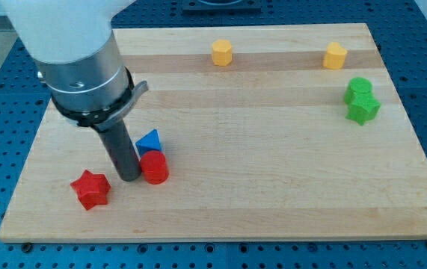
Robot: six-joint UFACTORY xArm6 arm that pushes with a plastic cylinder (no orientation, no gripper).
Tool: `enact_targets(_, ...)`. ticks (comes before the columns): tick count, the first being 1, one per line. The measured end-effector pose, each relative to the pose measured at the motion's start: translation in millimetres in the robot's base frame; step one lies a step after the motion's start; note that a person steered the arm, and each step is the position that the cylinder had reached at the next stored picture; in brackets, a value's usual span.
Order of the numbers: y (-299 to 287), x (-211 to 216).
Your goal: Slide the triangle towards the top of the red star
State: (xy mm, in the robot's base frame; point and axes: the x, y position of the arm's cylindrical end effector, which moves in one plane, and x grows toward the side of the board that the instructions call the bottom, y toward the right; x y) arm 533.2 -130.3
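The blue triangle (149,141) lies on the wooden board (273,172) at the view's lower left, touching the top of a red cylinder (154,167). The red star (90,188) lies further to the lower left, apart from both. My tip (129,177) stands on the board between the red star and the red cylinder, right against the cylinder's left side and below-left of the triangle. The rod hides a strip of board left of the triangle.
A yellow hexagonal block (222,53) and a yellow block (335,56) sit near the view's top edge. A green cylinder (360,88) and a green star-like block (363,109) sit together at the right.
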Motion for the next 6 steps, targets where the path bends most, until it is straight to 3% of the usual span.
enact_targets(2,55,0)
enact_targets(4,58,-9)
enact_targets(6,29,-49)
